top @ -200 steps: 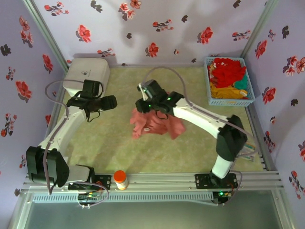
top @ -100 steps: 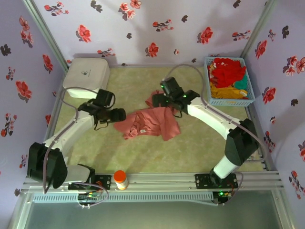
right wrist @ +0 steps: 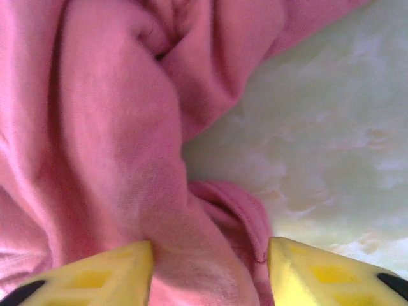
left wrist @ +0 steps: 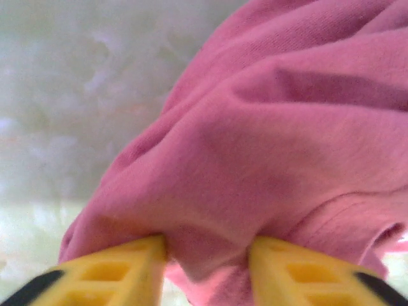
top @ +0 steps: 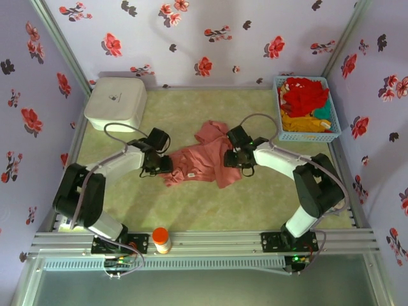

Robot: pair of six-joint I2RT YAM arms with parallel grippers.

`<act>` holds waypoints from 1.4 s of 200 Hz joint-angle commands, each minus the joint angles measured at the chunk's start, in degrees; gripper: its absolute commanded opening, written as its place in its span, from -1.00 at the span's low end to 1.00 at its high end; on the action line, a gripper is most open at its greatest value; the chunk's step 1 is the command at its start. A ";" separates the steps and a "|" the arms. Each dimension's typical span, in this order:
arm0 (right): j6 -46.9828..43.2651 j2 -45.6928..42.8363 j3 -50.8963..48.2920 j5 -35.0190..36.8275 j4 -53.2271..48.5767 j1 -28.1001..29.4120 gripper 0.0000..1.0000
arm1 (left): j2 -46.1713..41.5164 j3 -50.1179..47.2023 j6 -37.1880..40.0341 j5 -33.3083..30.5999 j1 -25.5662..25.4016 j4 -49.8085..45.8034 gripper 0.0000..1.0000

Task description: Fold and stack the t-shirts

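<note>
Left wrist: left gripper (left wrist: 207,245) closing on salmon-pink t-shirt (left wrist: 287,159), right gripper (right wrist: 210,245) likewise; white box (top: 116,105) logo illegible.

- bare surface (top: 210,207) lies open along the near side and at the far middle.
- white box (top: 116,102) blocks the far left corner, blue basket (top: 306,136) the far right.
- crumpled salmon-pink t-shirt (top: 204,162) covers the centre.

table (top: 268,204): pale green top | pink t-shirt (top: 201,159) centre | white box (top: 115,102) far-left | blue basket (top: 307,136) far-right
</note>
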 commanded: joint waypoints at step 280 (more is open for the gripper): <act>16.70 30.10 57.25 -17.99 5.39 -2.16 0.41 | -3.36 4.70 6.61 -5.49 0.58 -5.08 0.26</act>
